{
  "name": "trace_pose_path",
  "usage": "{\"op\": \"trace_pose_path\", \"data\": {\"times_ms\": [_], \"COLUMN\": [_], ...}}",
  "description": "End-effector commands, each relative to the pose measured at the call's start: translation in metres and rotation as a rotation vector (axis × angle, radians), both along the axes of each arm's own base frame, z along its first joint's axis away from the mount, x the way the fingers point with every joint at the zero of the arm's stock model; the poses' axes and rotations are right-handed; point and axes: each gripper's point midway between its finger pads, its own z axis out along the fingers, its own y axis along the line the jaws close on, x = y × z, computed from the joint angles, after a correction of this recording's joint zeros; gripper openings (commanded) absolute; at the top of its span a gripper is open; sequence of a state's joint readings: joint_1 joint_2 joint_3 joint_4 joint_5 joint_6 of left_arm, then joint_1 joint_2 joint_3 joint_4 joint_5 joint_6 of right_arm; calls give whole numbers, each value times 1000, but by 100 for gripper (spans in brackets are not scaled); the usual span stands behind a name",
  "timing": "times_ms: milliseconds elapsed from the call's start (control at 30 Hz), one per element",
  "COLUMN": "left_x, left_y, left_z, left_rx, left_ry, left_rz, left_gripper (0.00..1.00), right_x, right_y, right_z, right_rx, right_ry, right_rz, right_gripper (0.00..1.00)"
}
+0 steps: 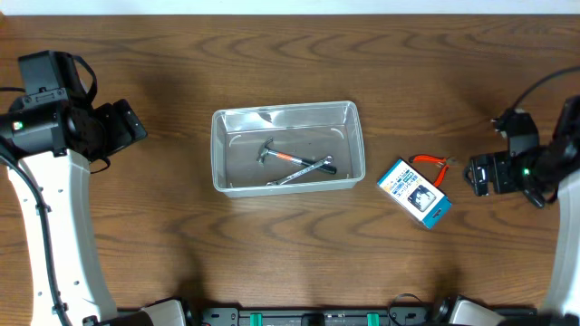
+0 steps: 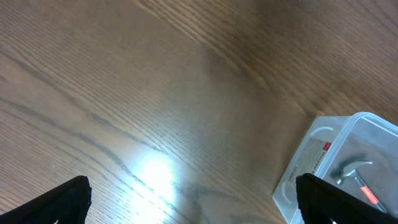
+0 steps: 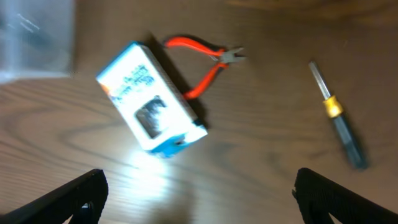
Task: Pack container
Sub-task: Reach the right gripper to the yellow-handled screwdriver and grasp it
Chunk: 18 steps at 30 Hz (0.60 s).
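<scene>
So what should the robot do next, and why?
Probably lower the right arm's fingers onto the blue-and-white box: they're wide open with the box just ahead. The hammer and wrench already lie in the container, while the box, red pliers and screwdriver are on the table outside it.

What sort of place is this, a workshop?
Likely a robot test bench: a wooden table, white robot arms at both sides, and a clear plastic rectangular bin holding a small hammer.

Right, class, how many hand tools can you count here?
4: hammer and wrench in the container, pliers beside the box, screwdriver alone on the table. More may be hidden.
</scene>
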<state>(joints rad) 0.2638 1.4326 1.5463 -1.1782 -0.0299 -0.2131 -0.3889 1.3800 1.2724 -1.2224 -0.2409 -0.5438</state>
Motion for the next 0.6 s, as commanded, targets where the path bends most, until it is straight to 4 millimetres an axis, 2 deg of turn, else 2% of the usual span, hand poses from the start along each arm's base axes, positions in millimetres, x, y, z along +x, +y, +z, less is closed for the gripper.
{"op": "trace_pose_path", "data": {"times_ms": [0, 67, 133, 200, 267, 467, 567], "left_x": [1, 0, -1, -1, -1, -2, 0], "left_y": [1, 1, 0, 0, 0, 0, 1], "left_z": [1, 1, 0, 0, 0, 0, 1], "left_rx": [1, 0, -1, -1, -1, -2, 0], "left_ry": [-1, 1, 6, 7, 8, 13, 3], "left_rz": [9, 9, 9, 9, 9, 9, 10], "left_gripper": [98, 98, 98, 98, 98, 98, 98], "right_x": [6, 10, 18, 27, 32, 21, 13], "right_y": [-24, -50, -81, -99, -108, -127, -136], "right_z": [-21, -38, -50, -61, -75, -123, -134], "right_rx": [-172, -294, -413, -464, -458, -341, -305], "right_ry": [59, 133, 190, 205, 216, 296, 314], "right_rz": [244, 323, 302, 291, 300, 258, 227], "right_gripper": [99, 95, 93, 89, 88, 88, 88]}}
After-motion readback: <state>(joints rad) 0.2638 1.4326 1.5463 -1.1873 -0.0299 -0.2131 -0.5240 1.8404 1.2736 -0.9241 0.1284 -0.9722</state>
